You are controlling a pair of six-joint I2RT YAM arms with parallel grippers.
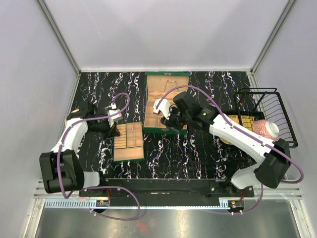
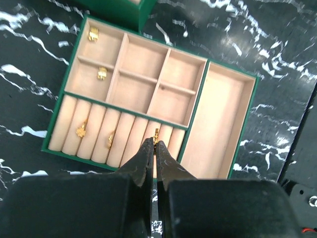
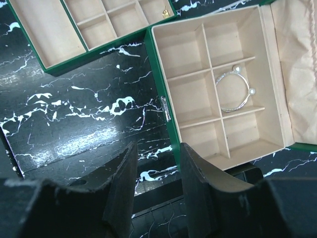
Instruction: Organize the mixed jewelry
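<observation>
Black, white-veined marble covers the tabletop (image 1: 173,153). Toward its left edge lies a green tray (image 2: 218,124) lined in tan. The left tool (image 2: 153,144) hangs over the tray's padded rolls, clenched on a small gold piece (image 2: 156,133) at its tips. Other gold rings (image 2: 81,130) sit in the rolls and in two small compartments. By the middle of the far edge stands the open green box (image 3: 183,49), with a silvery bracelet (image 3: 225,75) in one compartment. The right tool (image 3: 158,148) hovers just beside the box's wall, fingers spread and holding nothing.
</observation>
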